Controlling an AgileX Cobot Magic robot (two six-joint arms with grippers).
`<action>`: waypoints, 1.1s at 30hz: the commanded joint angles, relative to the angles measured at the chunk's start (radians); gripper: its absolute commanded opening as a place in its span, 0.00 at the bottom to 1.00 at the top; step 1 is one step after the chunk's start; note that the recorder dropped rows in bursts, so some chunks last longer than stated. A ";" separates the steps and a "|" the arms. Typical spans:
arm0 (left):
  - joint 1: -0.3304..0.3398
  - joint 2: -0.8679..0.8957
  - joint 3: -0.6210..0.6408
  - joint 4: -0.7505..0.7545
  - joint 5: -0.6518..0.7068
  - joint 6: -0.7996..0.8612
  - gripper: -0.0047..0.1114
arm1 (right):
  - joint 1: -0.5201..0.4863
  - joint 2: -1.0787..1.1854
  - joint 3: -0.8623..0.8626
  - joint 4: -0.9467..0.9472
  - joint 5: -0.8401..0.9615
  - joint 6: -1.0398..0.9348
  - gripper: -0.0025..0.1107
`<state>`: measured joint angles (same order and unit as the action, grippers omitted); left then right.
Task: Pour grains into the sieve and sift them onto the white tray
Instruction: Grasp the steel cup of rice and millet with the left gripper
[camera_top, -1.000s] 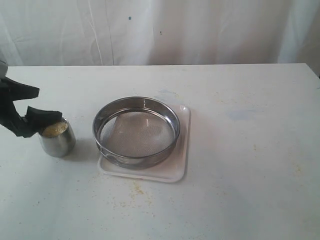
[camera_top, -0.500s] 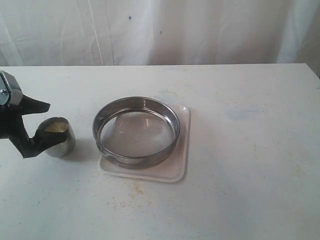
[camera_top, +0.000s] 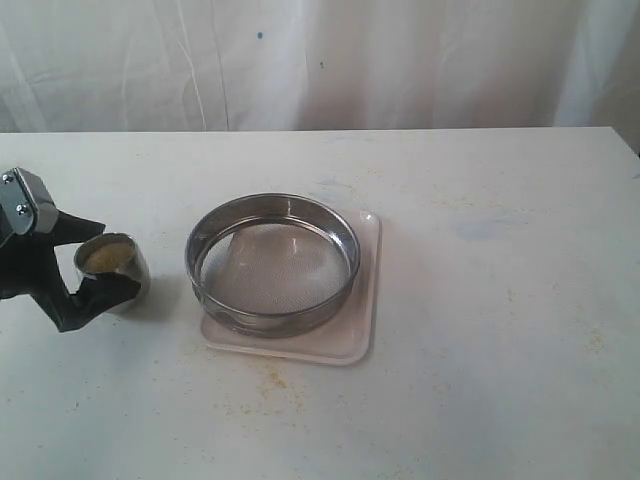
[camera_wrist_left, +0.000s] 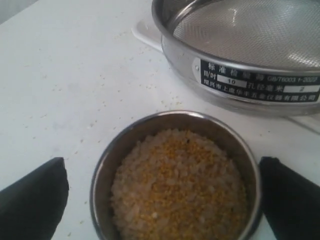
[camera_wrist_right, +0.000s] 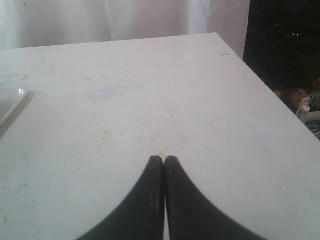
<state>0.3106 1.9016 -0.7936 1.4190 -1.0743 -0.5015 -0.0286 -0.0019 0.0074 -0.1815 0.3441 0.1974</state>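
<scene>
1. The left gripper (camera_top: 103, 262) is straddling the steel cup (camera_top: 136, 277) on the table (camera_top: 480, 300). Its black fingers (camera_wrist_left: 35, 200) are spread to either side of the cup wall, not clamped on it.
2. The grains (camera_wrist_left: 180, 190) are filling the cup nearly to the brim. The cup is standing just beside the sieve (camera_top: 270, 206), which is sitting on the white tray (camera_top: 355, 338).
3. The right gripper (camera_wrist_right: 163, 162), tips pressed together, is hovering over bare table well apart from the tray.
4. With the cup this full, a lopsided or loose squeeze is likely to be tipping it or letting it slip in the lift, sending grains onto the table. A hurried tilt is risking a spill over the sieve's rim.
5. The left wrist view is revealing a sliver of table between one finger and the cup, the mixed pale and golden grains, and a printed label (camera_wrist_left: 257, 80) on the sieve's wall. The exterior view is hiding the label, but it alone is showing the whole sieve, its mesh apparently bare.
</scene>
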 joint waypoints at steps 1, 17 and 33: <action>-0.005 0.036 0.001 -0.054 -0.002 0.045 0.94 | -0.004 0.002 -0.007 -0.007 -0.009 0.001 0.02; -0.040 0.158 -0.050 -0.105 -0.028 0.089 0.94 | -0.004 0.002 -0.007 -0.007 -0.009 0.001 0.02; -0.066 0.186 -0.058 -0.270 -0.015 0.161 0.94 | -0.004 0.002 -0.007 -0.007 -0.009 0.001 0.02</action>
<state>0.2451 2.0822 -0.8490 1.1734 -1.1067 -0.3544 -0.0286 -0.0019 0.0074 -0.1815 0.3441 0.1974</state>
